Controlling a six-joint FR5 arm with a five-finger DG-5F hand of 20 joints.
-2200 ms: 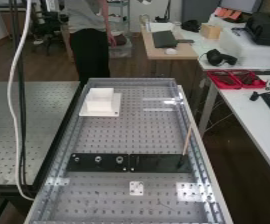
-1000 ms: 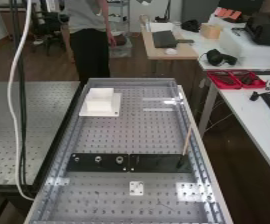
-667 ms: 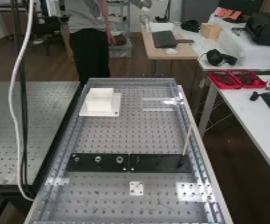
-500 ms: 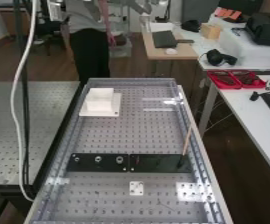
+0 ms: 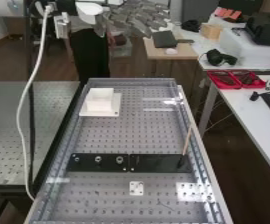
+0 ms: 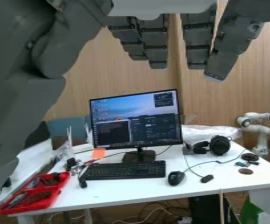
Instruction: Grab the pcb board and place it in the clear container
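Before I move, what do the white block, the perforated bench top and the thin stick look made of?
White block: matte, probably plastic, by its even, glare-free faces. Perforated bench top: satin, likely metal, grey with rows of holes. Thin stick: dull, perhaps wood, going by its tan colour.

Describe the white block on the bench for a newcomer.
On the long perforated bench in the middle of the high view, go past the black plates that lie across it to the far end, on the view's left. The white block stands there on a flat white base, its raised shape setting it apart from the small flat white plate nearer the camera.
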